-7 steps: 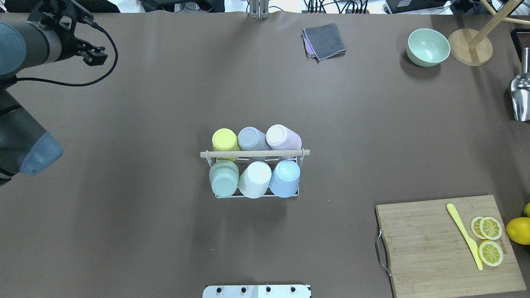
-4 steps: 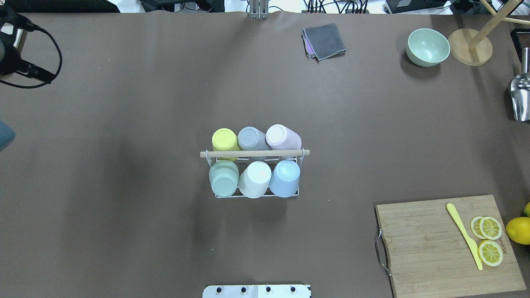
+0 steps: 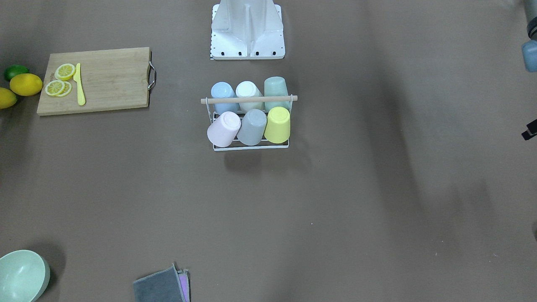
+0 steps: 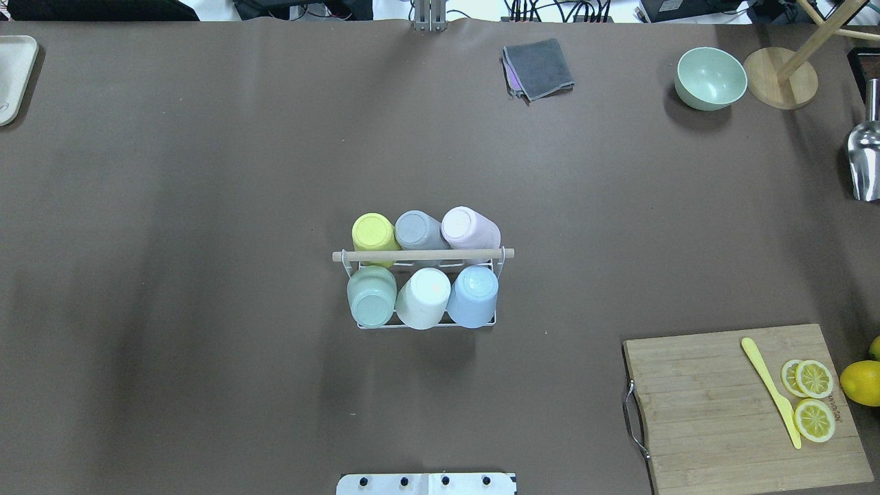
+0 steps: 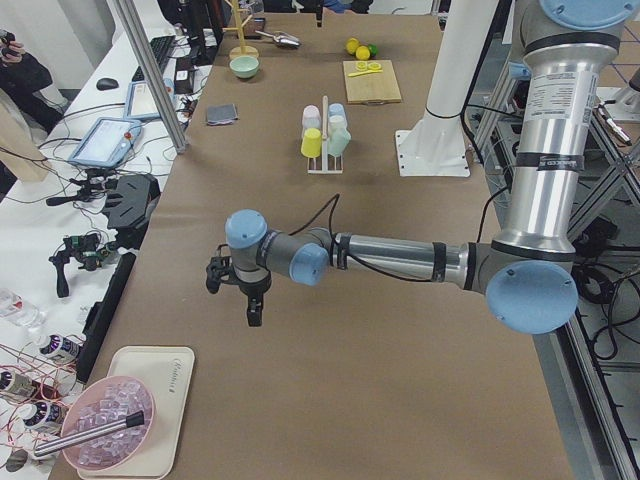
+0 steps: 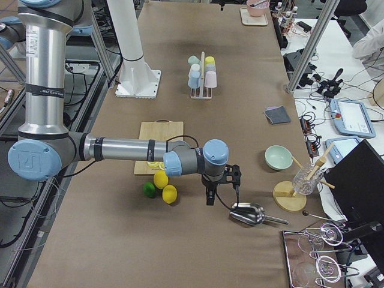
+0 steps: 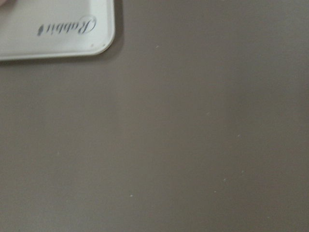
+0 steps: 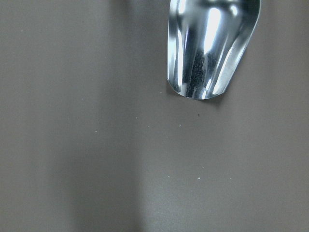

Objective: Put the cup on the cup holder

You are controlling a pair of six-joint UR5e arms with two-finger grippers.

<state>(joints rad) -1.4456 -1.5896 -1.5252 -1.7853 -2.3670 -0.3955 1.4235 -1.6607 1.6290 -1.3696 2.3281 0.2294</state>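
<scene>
The cup holder (image 4: 423, 255), a white wire rack with a wooden rod handle, stands mid-table, also in the front view (image 3: 249, 100). Several upturned cups sit on its prongs: yellow (image 4: 373, 232), grey (image 4: 418, 231) and pink (image 4: 469, 227) in the far row; green (image 4: 371, 295), white (image 4: 423, 298) and blue (image 4: 473, 295) in the near row. My left gripper (image 5: 238, 295) hangs over the table far to the left, near a tray. My right gripper (image 6: 221, 191) hangs far to the right, beside a metal scoop. Both are open.
A white tray (image 4: 14, 75) lies at the far left corner, its corner in the left wrist view (image 7: 58, 29). A metal scoop (image 8: 212, 48) lies at the right edge. A cutting board (image 4: 742, 405) with lemon slices, a green bowl (image 4: 710, 78) and a grey cloth (image 4: 540, 69) lie to the right.
My left arm has swung out of the overhead view to the left, uncovering the white tray. The holder and cups have not moved.
</scene>
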